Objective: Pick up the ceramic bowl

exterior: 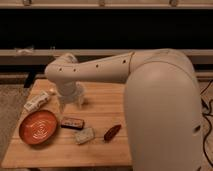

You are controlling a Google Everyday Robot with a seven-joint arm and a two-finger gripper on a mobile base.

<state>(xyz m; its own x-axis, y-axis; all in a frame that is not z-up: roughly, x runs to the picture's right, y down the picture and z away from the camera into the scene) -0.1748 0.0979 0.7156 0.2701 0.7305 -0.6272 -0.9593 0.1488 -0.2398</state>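
The ceramic bowl point(38, 127) is a wide, shallow orange-red bowl with pale ring lines inside. It sits upright near the front left corner of the wooden table point(102, 97). My gripper point(66, 99) hangs down from the white arm point(95, 67) over the left middle of the table. It is above and behind the bowl, to the bowl's right, and apart from it. The gripper's translucent fingers are part open.
A white packet point(37, 101) lies behind the bowl at the left edge. A dark bar point(72, 122), a pale packet point(85, 135) and a red-brown item point(112, 132) lie to the bowl's right. My big white arm body point(162, 115) covers the table's right side. A dark shelf wall stands behind.
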